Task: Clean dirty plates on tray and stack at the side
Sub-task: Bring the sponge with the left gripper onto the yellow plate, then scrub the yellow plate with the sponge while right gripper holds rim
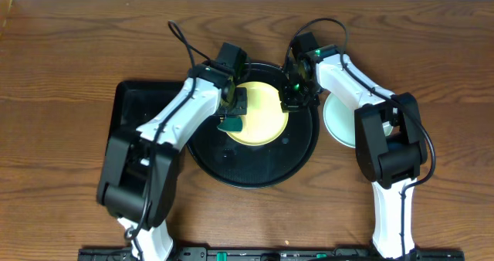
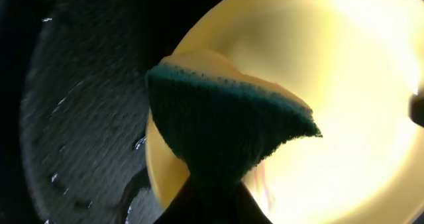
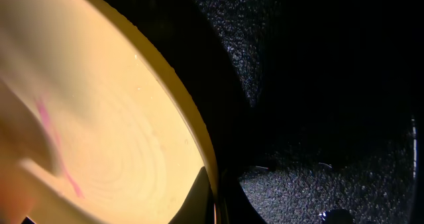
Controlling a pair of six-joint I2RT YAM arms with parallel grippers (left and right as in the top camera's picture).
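A pale yellow plate (image 1: 262,114) lies on the round black tray (image 1: 255,168). My left gripper (image 1: 231,110) is shut on a green and yellow sponge (image 1: 229,124) that presses on the plate's left part; the sponge (image 2: 225,131) shows over the plate (image 2: 344,105) in the left wrist view. My right gripper (image 1: 296,96) is shut on the plate's right rim, one finger inside and one outside (image 3: 215,197). A pink streak (image 3: 53,141) marks the plate (image 3: 112,105). A mint-green plate (image 1: 340,120) lies on the table right of the tray, partly under my right arm.
A smaller black rectangular tray (image 1: 135,103) lies left of the round tray, partly under my left arm. The table (image 1: 62,76) is brown wood. The round tray's textured floor shows in both wrist views (image 2: 79,118) (image 3: 318,171).
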